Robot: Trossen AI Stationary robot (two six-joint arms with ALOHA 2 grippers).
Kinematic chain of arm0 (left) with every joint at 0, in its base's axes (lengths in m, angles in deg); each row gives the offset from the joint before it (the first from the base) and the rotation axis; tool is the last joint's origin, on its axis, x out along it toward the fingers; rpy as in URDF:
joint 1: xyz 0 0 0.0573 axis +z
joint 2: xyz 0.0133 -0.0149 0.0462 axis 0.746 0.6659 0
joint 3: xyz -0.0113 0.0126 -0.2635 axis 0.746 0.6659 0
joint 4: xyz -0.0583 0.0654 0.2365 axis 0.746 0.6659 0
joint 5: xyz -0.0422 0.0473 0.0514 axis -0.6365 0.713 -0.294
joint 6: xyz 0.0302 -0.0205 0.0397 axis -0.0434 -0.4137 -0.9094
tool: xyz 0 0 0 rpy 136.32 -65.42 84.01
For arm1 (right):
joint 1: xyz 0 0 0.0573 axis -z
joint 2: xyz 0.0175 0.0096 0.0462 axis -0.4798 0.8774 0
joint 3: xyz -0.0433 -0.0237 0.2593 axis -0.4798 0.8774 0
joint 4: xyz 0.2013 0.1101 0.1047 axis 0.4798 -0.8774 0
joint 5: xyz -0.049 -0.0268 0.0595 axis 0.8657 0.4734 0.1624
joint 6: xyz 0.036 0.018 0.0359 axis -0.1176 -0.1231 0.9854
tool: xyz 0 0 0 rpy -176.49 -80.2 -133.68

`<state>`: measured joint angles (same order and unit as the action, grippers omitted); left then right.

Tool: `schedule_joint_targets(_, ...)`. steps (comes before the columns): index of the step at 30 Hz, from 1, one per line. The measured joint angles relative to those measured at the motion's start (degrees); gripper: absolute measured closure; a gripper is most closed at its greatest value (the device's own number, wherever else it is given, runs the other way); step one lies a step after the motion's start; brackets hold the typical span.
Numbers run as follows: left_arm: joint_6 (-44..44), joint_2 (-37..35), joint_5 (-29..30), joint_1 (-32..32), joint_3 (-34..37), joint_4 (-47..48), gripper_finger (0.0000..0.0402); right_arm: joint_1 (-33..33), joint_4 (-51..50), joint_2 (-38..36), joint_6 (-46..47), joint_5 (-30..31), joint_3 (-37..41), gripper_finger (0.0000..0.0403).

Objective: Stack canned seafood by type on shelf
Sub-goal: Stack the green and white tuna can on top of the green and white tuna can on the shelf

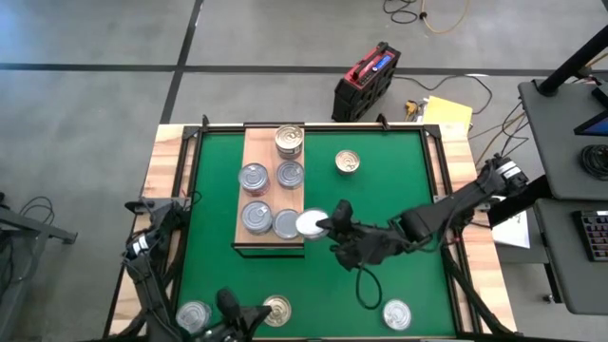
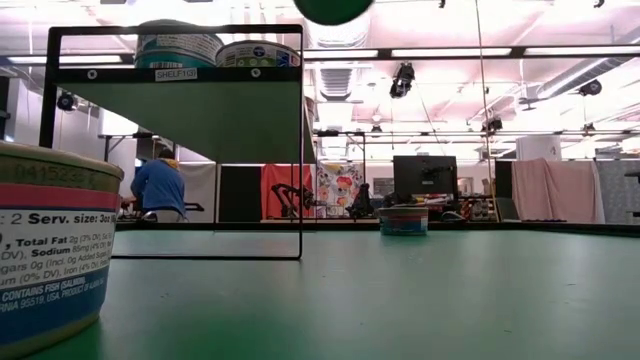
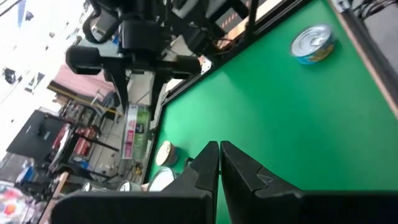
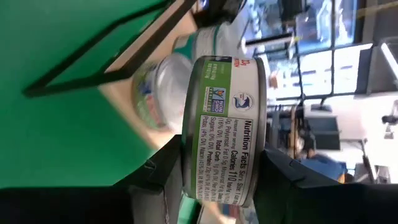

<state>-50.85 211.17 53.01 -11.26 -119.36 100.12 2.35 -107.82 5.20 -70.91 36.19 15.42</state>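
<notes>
Right gripper [image 1: 328,226] pinches a green-label tin [image 4: 225,127] by its flat ends, probably above the shelf [image 1: 258,152] edge, beside shelved tins, ready for stacking. Left gripper [image 3: 219,163] pressed together, idle near front.

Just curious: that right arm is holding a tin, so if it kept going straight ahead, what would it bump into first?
Probably the silver-lidded can at the near corner of the wooden shelf; the right gripper points its held tin there, though height is unclear.

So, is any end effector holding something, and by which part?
The right end effector holds a green-labelled can by its flat ends, near the shelf. The left one holds nothing.
</notes>
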Motion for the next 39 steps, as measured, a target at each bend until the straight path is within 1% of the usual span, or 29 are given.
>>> schedule_joint_targets(5,0.2,0.1,1.4,1.1,0.0,0.3,0.0402,2.2,3.8,0.3,-5.3,-6.3,0.0,0.027)
schedule_joint_targets(9,-0.4,0.1,2.0,1.1,0.0,0.4,0.0402,3.4,4.6,0.8,-8.1,-8.3,0.0,0.027)
schedule_joint_targets(19,-2.5,0.1,2.1,1.1,0.0,0.4,0.0402,6.5,5.1,1.0,-10.4,-15.1,0.0,0.027)
schedule_joint_targets(23,-3.6,0.1,2.1,1.1,0.0,0.4,0.0402,7.6,5.8,1.0,-12.6,-17.1,0.0,0.027)
schedule_joint_targets(25,-4.4,0.1,2.6,1.1,0.0,0.4,0.0402,8.1,6.7,1.0,-12.7,-17.9,0.0,0.027)
schedule_joint_targets(28,-4.8,0.1,3.7,1.1,0.0,0.4,0.0402,9.1,7.2,1.0,-12.9,-21.0,0.0,0.027)
schedule_joint_targets(36,-5.2,0.1,3.6,1.1,0.0,0.4,0.0402,9.9,9.9,2.9,-13.3,-21.8,0.1,0.027)
schedule_joint_targets(39,-5.2,0.1,3.6,1.1,0.0,0.4,0.0402,10.2,9.0,3.3,-13.2,-21.8,0.1,0.027)
